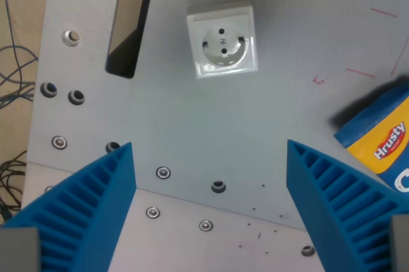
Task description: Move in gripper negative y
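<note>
Two blue fingers [96, 211] of the gripper [211, 179] spread wide, empty; white socket [223, 41] apparently well beyond them.

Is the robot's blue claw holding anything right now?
No. The gripper is open, with only bare table between its blue fingers. The white socket lies beyond them.

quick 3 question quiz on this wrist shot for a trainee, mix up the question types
1. True or false: the gripper holds the socket.
2. Which thing lies at the wrist view's right edge? A) blue and yellow packet B) red mug C) steel spoon
3. Fill in: the dark slot in the plate lies to the wrist view's ____ of the socket.

Key:
1. False. The fingers stand wide apart with nothing between them.
2. A, the packet.
3. left
</note>
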`<state>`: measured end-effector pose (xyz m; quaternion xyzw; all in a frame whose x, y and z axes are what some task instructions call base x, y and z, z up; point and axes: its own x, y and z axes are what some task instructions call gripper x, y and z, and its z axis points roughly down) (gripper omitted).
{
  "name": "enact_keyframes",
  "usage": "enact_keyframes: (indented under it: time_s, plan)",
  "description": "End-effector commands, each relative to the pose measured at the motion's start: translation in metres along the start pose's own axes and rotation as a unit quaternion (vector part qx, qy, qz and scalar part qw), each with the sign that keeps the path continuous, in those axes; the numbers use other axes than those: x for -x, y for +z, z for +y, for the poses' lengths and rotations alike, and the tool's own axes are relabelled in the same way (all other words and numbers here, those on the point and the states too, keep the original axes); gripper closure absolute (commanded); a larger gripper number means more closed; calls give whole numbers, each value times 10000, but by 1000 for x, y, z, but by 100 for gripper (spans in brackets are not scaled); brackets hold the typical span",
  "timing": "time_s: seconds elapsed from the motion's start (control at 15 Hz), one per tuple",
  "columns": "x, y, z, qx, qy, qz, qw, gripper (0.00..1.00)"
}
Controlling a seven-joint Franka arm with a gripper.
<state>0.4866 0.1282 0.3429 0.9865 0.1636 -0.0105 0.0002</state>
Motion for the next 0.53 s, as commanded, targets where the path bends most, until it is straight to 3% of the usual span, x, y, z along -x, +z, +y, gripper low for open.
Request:
enact_keyframes:
  time_s: [0.07, 0.53]
  plan:
    - [8, -3, -14, 31, 90, 88, 9999, 0]
    - [7, -3, -49, 31, 90, 88, 9999, 0]
